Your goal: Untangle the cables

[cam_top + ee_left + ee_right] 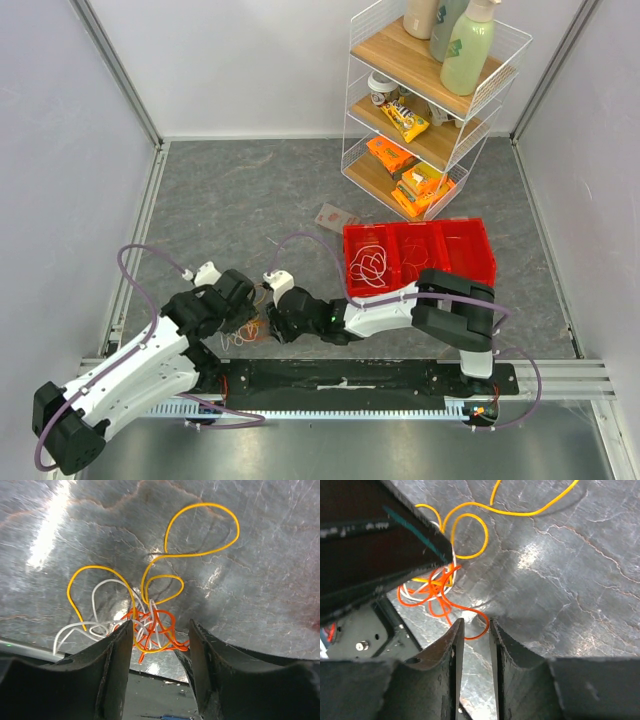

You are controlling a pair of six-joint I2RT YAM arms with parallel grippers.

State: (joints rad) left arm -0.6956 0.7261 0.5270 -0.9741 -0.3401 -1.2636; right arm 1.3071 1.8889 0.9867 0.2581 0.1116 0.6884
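Left arm [140,365], lower left: white shells, black joints. Right arm [385,315], lower centre: same white-and-black build. Thick purple hoses [130,270] run off both. Fingers [112,670] matte black, curved, scuffed.

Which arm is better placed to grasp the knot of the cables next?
Left. The left gripper is open astride the knot of the cables; the right gripper sits beside it, with only one orange loop at its fingertips.

Cables [150,625] vanish behind the left gripper [160,630] at six o'clock (knot unreadable); a yellow strand [535,514] exits at twelve.
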